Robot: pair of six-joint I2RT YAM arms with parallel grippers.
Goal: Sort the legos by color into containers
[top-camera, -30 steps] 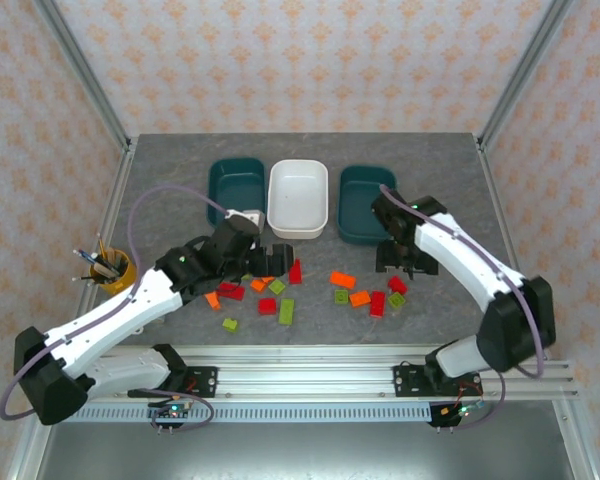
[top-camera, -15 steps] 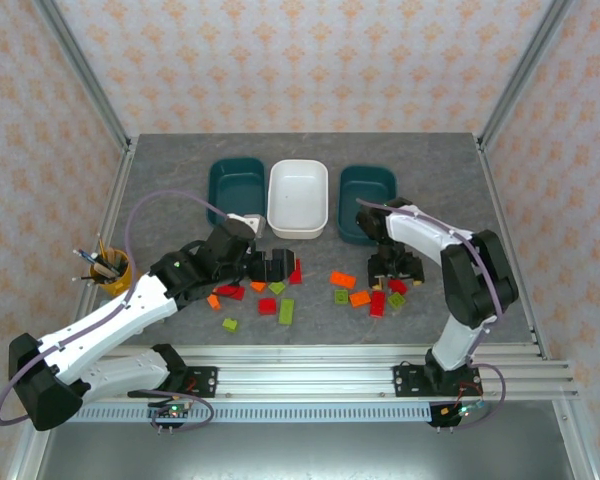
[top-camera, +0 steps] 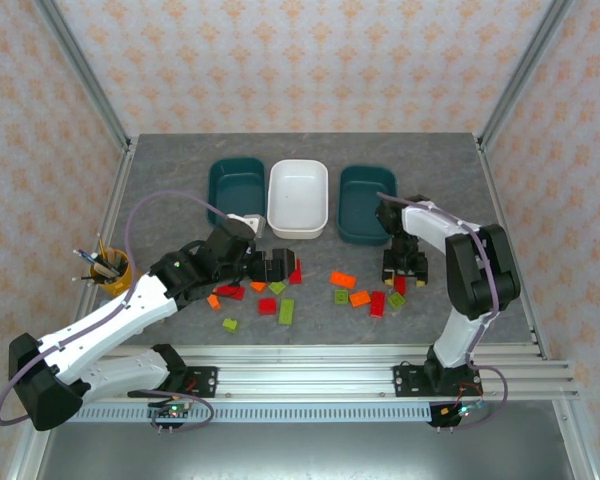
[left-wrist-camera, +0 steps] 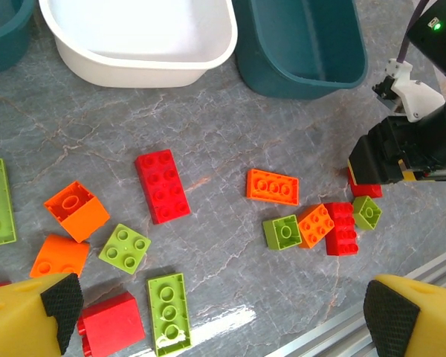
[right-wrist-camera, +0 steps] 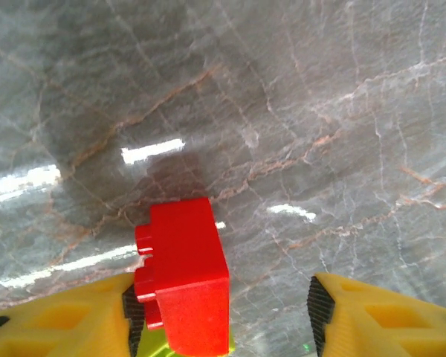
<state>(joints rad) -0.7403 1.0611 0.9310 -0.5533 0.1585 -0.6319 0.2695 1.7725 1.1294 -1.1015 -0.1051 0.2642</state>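
Note:
Red, orange and green Lego bricks lie scattered on the grey table (top-camera: 180, 190). My left gripper (top-camera: 280, 268) hovers open over the left cluster; in its wrist view a long red brick (left-wrist-camera: 162, 184), an orange brick (left-wrist-camera: 272, 186) and a green plate (left-wrist-camera: 168, 312) lie below the gripper (left-wrist-camera: 219, 323). My right gripper (top-camera: 403, 268) is down at the table, open around a small red brick (right-wrist-camera: 182, 275). That brick rests against the left finger (right-wrist-camera: 59, 316), with a wide gap to the right finger (right-wrist-camera: 386, 312). A green brick (right-wrist-camera: 152, 348) peeks out under it.
Three containers stand in a row at the back: a teal bin (top-camera: 236, 190), a white bin (top-camera: 298, 198) and a second teal bin (top-camera: 365, 203). A yellow cup of pens (top-camera: 112, 268) sits at the left edge. A metal rail (top-camera: 310, 355) runs along the front.
The right arm folded in and its gripper came down around the small red brick. The left gripper hardly moved over the left cluster.

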